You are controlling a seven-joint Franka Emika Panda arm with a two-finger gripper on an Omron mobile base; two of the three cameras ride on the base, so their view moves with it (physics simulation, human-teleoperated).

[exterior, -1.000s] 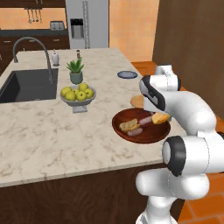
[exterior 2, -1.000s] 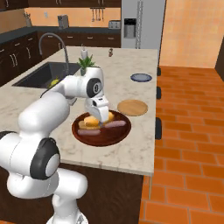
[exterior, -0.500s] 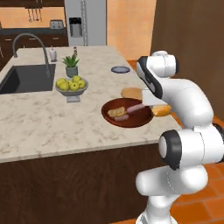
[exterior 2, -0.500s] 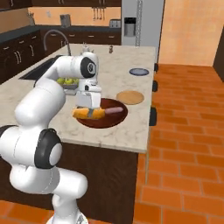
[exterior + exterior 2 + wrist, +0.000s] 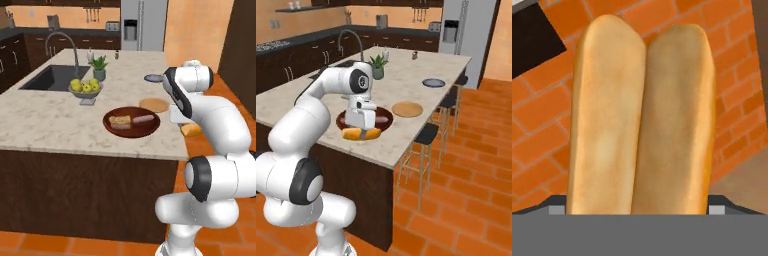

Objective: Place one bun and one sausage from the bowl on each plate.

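Jaws of the gripper (image 5: pixel 362 131) clamp a bun (image 5: pixel 361 133) crosswise, out past the counter (image 5: pixel 55 117) edge with brick floor (image 5: pixel 542 125) beneath; bowl (image 5: pixel 132 122) lies behind.

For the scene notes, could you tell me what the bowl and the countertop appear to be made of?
The bowl looks like dark reddish-brown wood with a dull finish, going by its colour; no grain is visible. The countertop looks like polished stone, perhaps marble or granite: pale beige with fine mottled veining.

Lower end of bun (image 5: pixel 642 115) behind the hand (image 5: pixel 361 131).
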